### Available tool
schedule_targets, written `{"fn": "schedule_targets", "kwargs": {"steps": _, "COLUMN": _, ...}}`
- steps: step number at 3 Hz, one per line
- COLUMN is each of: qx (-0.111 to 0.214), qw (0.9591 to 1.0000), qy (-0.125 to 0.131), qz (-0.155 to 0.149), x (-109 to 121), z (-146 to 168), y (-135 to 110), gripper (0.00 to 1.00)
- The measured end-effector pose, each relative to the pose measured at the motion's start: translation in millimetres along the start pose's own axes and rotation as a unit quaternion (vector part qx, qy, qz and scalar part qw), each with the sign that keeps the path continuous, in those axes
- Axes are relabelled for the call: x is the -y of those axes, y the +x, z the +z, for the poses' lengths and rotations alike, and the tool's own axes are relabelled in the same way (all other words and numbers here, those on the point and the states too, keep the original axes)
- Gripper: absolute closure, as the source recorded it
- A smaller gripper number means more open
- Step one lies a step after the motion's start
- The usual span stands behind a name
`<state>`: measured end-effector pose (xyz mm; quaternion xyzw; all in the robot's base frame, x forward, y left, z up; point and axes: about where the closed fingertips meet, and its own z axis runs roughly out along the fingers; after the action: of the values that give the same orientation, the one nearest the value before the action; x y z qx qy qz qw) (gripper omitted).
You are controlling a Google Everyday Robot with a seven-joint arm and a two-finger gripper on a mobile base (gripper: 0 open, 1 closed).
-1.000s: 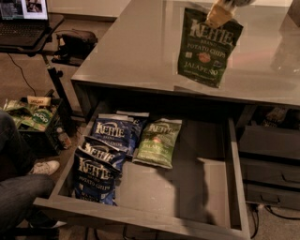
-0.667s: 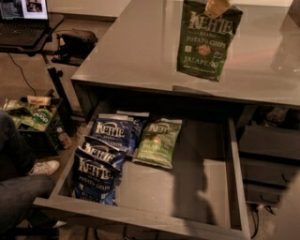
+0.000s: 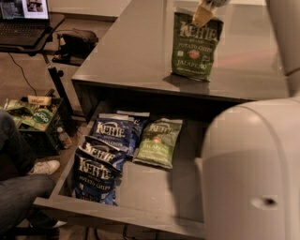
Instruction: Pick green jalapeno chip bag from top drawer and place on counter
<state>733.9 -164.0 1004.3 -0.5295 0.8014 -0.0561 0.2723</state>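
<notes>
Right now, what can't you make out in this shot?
All in the camera view:
- Gripper, at the top edge above the green bag standing on the counter: mostly cut off by the frame, so its hold on the bag is unclear.
- Drawer, right side: hidden behind the robot's white arm.
- Blue bags: they overlap, so the count is unclear.
- Laptop: cut off at the top-left corner.

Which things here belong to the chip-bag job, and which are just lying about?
Job: green bag standing on the counter; claw at the bag's top; open drawer.
Lying about: blue bags and second green bag in the drawer; laptop; shoe.
</notes>
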Motion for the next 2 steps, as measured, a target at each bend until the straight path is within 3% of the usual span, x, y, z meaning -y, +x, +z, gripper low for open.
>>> {"fn": "schedule_targets", "kwargs": {"steps": 1, "qx": 0.000, "qw": 0.9998, "qy": -0.021, "qz": -0.005, "x": 2.3, "z": 41.5, "y": -5.3, "gripper": 1.00}}
{"fn": "schedule_targets", "kwargs": {"steps": 2, "qx": 0.005, "qw": 0.9999, "qy": -0.016, "qz": -0.004, "x": 6.5, "z": 47.5, "y": -8.5, "gripper": 0.82}}
